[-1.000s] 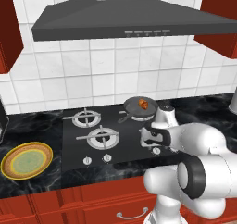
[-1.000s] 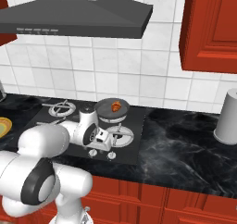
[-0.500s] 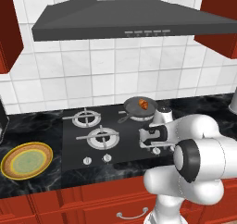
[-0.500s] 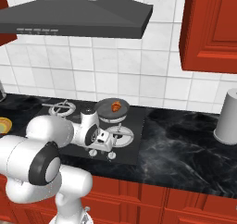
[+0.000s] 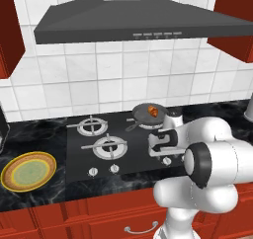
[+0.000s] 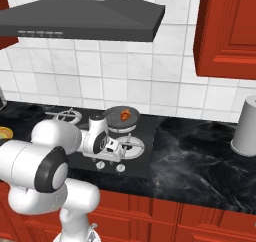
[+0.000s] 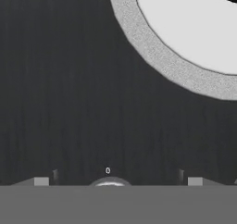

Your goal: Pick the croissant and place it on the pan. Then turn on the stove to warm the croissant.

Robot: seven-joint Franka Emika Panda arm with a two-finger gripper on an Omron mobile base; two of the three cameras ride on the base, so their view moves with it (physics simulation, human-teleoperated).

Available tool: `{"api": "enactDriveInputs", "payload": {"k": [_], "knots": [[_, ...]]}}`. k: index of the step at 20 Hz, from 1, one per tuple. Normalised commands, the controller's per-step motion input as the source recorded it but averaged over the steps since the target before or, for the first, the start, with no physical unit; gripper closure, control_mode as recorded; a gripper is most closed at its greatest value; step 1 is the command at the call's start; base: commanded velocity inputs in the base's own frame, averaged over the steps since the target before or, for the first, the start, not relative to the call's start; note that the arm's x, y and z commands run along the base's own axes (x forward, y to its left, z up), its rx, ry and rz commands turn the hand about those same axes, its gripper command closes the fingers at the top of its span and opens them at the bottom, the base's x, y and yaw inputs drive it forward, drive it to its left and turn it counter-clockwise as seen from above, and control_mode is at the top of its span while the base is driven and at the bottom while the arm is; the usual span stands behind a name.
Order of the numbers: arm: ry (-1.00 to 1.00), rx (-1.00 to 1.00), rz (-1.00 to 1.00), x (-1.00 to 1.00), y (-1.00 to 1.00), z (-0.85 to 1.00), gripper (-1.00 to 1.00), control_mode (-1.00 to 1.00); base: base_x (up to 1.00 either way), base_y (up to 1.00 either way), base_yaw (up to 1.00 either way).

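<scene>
Pincer point(image 7: 118, 181) is wide open and holds nothing, low over the black glass stove point(image 5: 123, 156) at a small round silver knob point(image 7: 109, 183) on its front row. At far left lies a yellow-rimmed round plate point(image 5: 28, 171) on the dark marble surface point(image 6: 200, 158). Further right, the small orange-brown croissant point(image 5: 153, 112) lies in the round dark grey pan point(image 5: 146, 113) on a rear burner.

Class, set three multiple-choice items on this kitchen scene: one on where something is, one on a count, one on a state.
1. Where is the small orange-brown croissant?
A in the small dark grey pan
B on the yellow-rimmed plate
C on the counter

2. How many burners has the black glass stove?
A two
B four
C six

3. How is the tool?
A shut on the croissant
B open, empty
C shut on a knob

Key: 1 A, it lies in the pan; 2 B, four rings; 3 B, tips wide apart above the knob.
</scene>
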Motion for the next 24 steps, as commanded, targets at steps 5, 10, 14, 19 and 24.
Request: {"api": "enactDriveInputs", "payload": {"k": [5,10,14,19,24], "knots": [[0.00,0.00,0.00,-0.19,0.00,-0.04,-1.00,-1.00,0.00,0.00,0.00],[0.00,0.00,0.00,-0.02,0.00,0.00,-1.00,-1.00,0.00,0.00,0.00],[0.00,0.00,0.00,0.00,0.00,-0.01,1.00,-1.00,0.00,0.00,0.00],[0.00,0.00,0.00,0.00,0.00,0.00,1.00,-1.00,0.00,0.00,0.00],[0.00,0.00,0.00,0.00,0.00,0.00,1.00,-1.00,0.00,0.00,0.00]]}}
